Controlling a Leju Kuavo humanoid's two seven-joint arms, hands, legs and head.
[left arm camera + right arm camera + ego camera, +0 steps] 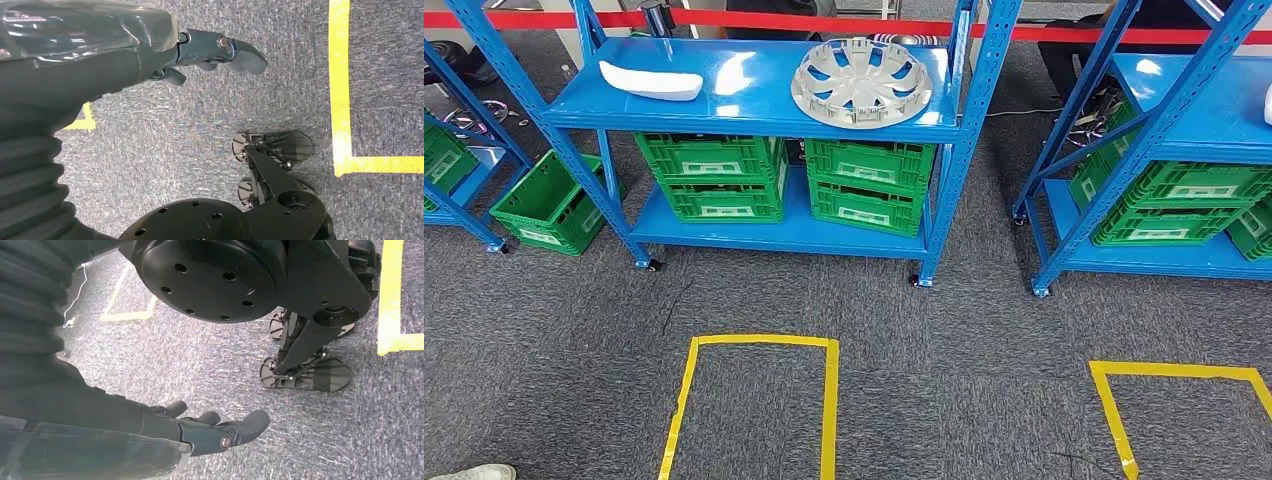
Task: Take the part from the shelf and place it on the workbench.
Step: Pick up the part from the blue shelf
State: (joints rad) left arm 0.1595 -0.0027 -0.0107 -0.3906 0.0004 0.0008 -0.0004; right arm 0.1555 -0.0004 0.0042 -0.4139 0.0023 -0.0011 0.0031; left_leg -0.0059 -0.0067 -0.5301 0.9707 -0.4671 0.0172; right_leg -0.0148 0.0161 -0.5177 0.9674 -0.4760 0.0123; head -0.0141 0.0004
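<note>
We see the round silver plastic wheel cover [860, 81] lying flat toward the right end of the blue metal shelf's [754, 108] top board, with a white curved moulded part [651, 81] toward the left end, well apart from it. Green plastic crates [711, 175] sit stacked on the lower board. Both our hands hang over grey carpet [904, 400]: the left hand [200, 55] and the right hand [210, 427] each hold nothing, fingers loosely extended and apart.
</note>
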